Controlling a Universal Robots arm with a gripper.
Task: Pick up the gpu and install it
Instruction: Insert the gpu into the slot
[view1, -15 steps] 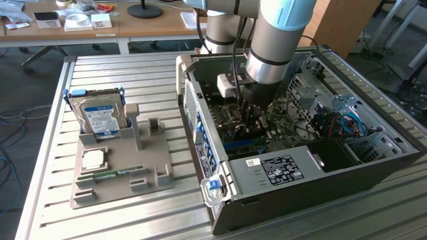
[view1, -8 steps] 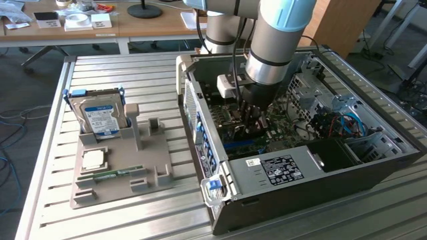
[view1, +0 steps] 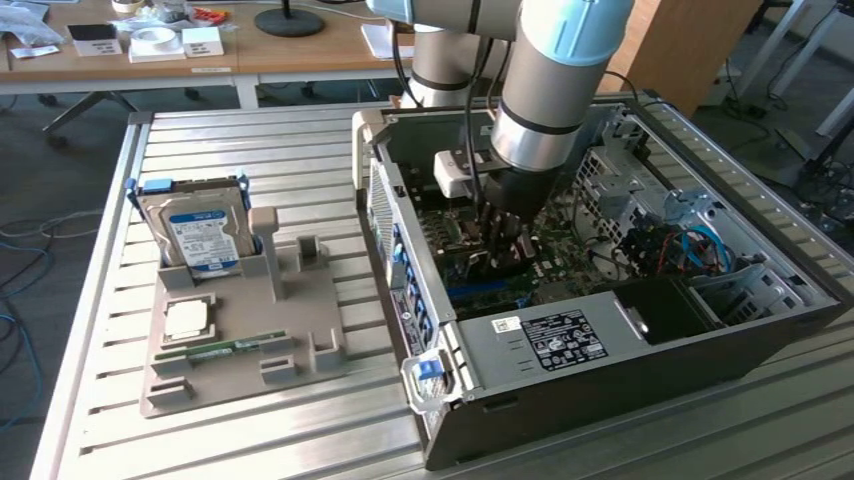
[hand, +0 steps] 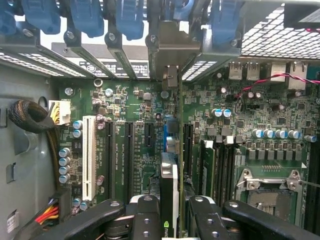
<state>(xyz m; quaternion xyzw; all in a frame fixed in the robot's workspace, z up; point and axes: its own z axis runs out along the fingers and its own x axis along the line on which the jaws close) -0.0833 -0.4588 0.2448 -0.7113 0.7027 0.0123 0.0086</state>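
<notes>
The jaws are closed on the gpu (hand: 169, 192), a thin dark expansion card seen edge-on. 2 black fingers (hand: 144, 220) press its flat faces from either side. The card stands upright on its long edge directly over the green motherboard (hand: 130, 100) that lines the floor of the open black and silver computer case (view1: 601, 390). It runs in line with a blue expansion slot (hand: 166, 132), towards the row of blue plastic latches (hand: 85, 15) at the case's rear wall. The card's lower edge is hidden behind its own body, so I cannot tell whether it is touching the slot or hanging just above it.

The grey and light-blue robot arm (view1: 547, 90) reaches straight down into the case from above.

Beside the case, on the ribbed metal table (view1: 267, 440), sits a grey moulded parts holder (view1: 227, 385). It carries a boxy silver hard drive with a blue-white label (view1: 200, 235), a square silver processor chip (view1: 187, 318) and a narrow green memory stick (view1: 220, 349).

By my judgement the pick-up is done and the card is carried into the case and lined up with its slot. What is left is pressing it fully home and releasing it. No picture shows it seated.
</notes>
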